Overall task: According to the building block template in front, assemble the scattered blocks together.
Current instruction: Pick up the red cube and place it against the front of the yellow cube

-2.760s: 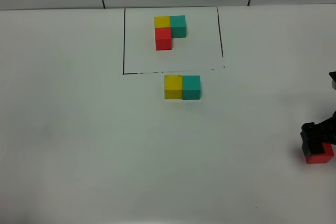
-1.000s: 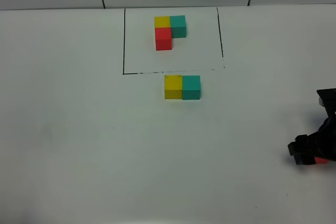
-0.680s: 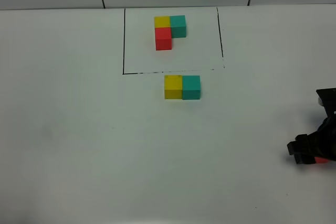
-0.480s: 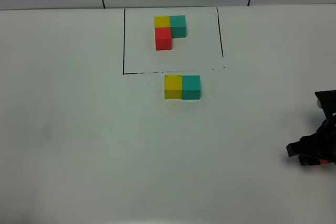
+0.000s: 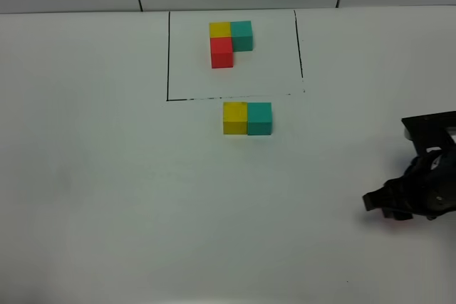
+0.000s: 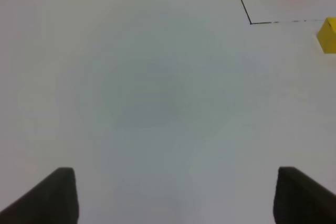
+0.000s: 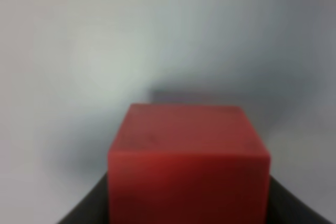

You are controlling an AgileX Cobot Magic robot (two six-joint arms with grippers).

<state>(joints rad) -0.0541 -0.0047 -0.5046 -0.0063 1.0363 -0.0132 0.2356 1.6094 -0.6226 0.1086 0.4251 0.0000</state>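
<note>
Since a second ago the left gripper (image 6: 178, 199) has not changed: its jaws stand wide apart over bare table (image 5: 107, 176) with nothing between them. The template (image 5: 229, 44) and the joined pair below it have not shifted either. The right gripper (image 5: 390, 203) has closed its jaws on the red cube (image 7: 189, 166) and has moved leftward, in from the table's right edge. The template is an L of three small cubes, yellow and teal-green side by side with red under the yellow. It lies inside a thin black rectangle (image 5: 168, 55), far ahead of the left gripper and off to its right, and well apart from the right gripper, beyond it and to its left. Just outside the frame's near line, the yellow cube (image 5: 234, 117) and the teal-green cube (image 5: 259, 118) sit touching, yellow on the left, nearer the right gripper than the template is. The red cube is plain and matte; it sits between the right gripper's dark fingers (image 7: 86, 211) and fills the lower part of the right wrist view. From the high camera that cube is almost wholly hidden under the black gripper, whose arm is cut off by the right edge. The left gripper does not appear there. The left wrist view clips the template and shows only part of the yellow cube.
</note>
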